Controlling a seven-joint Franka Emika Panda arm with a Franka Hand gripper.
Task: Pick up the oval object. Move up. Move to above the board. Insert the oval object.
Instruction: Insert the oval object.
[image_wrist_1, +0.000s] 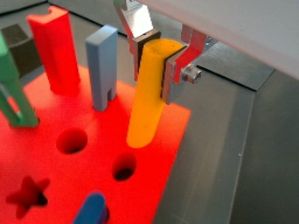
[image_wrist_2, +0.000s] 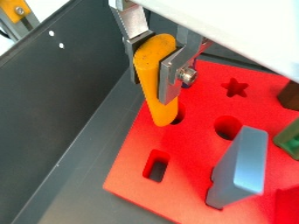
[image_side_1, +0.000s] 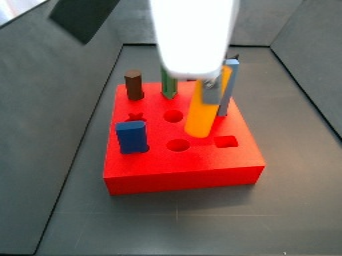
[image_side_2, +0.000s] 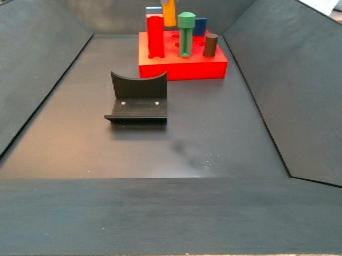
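The oval object (image_wrist_1: 147, 101) is a tall orange-yellow peg, and my gripper (image_wrist_1: 160, 68) is shut on its upper end. It hangs upright over the board (image_wrist_1: 47, 131), a thick red block with shaped holes. In a wrist view the oval object (image_wrist_2: 156, 83) has its lower tip at a dark hole near the board's (image_wrist_2: 193, 179) edge; whether it has entered I cannot tell. In a side view the oval object (image_side_1: 203, 110) stands over the board (image_side_1: 181, 170) below the white gripper body (image_side_1: 194, 40).
Red (image_wrist_1: 55, 52), grey-blue (image_wrist_1: 103, 66) and green (image_wrist_1: 12, 87) pegs stand in the board close to the held peg. A brown peg (image_side_1: 134, 85) stands further off, and a blue one (image_side_1: 131, 136) stands close too. The fixture (image_side_2: 138, 100) sits on the floor in front of the board (image_side_2: 187, 68). Grey walls surround the floor.
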